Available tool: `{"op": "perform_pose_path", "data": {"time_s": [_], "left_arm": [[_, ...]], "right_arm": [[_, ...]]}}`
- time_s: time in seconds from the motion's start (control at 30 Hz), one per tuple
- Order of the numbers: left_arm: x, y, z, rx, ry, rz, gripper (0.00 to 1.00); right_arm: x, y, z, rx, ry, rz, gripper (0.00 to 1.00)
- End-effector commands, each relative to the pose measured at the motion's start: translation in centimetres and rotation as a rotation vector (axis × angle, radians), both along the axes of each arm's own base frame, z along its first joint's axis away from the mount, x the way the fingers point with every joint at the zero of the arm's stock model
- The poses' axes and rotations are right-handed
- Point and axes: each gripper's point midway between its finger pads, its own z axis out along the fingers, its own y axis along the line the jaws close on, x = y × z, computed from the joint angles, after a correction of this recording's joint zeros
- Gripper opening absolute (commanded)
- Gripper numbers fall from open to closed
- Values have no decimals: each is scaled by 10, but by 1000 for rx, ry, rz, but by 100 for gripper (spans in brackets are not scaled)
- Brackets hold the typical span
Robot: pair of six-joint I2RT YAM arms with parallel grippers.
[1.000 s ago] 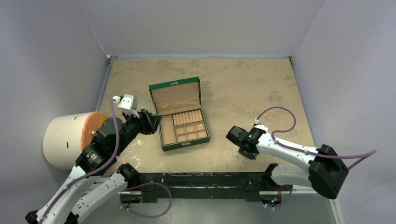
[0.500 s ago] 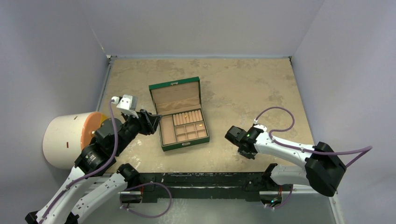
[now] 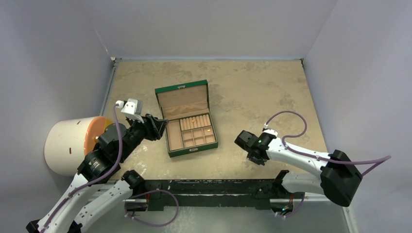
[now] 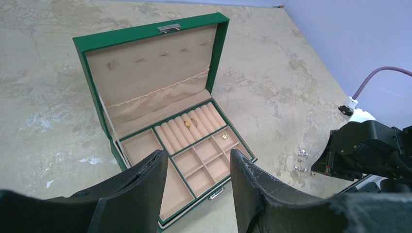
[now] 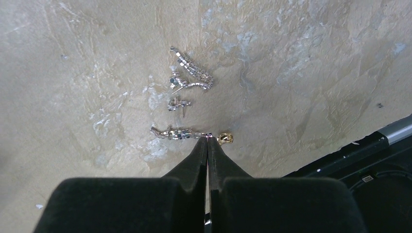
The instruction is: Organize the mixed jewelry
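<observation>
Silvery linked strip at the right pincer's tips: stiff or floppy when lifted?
Likely floppy: the silvery linked strip looks made of small jointed segments. Probably light, being so thin. Flat on the table, it may resist pinching.

We see the box midway on the table, three small pieces inside it, loose jewelry lying to its right.

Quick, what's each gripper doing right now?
Left gripper: open, holding nothing.
Right gripper: closed, tips beside a thin silvery jewelled strand; whether it grips anything cannot be told.
</observation>
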Motion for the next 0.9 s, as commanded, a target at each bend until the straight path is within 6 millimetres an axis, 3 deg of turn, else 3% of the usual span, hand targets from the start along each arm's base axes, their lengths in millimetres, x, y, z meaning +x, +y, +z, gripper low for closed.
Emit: {"op": "perform_pose_path", "data": {"time_s": [0.0, 0.3, 0.5, 0.8, 0.87], "left_arm": [[1, 0, 5, 1, -30, -6, 50], [1, 0, 6, 1, -32, -5, 50], [1, 1, 6, 2, -33, -4, 50], [2, 2, 5, 5, -32, 3, 50], [2, 2, 5, 5, -31, 1, 50]], "right_arm": [[14, 10, 16, 40, -63, 24, 0], [38, 39, 28, 93, -104, 142, 0], [55, 67, 26, 133, -111, 226, 0], [63, 77, 18, 99, -71, 236, 0], [60, 74, 19, 96, -69, 229, 11]]}}
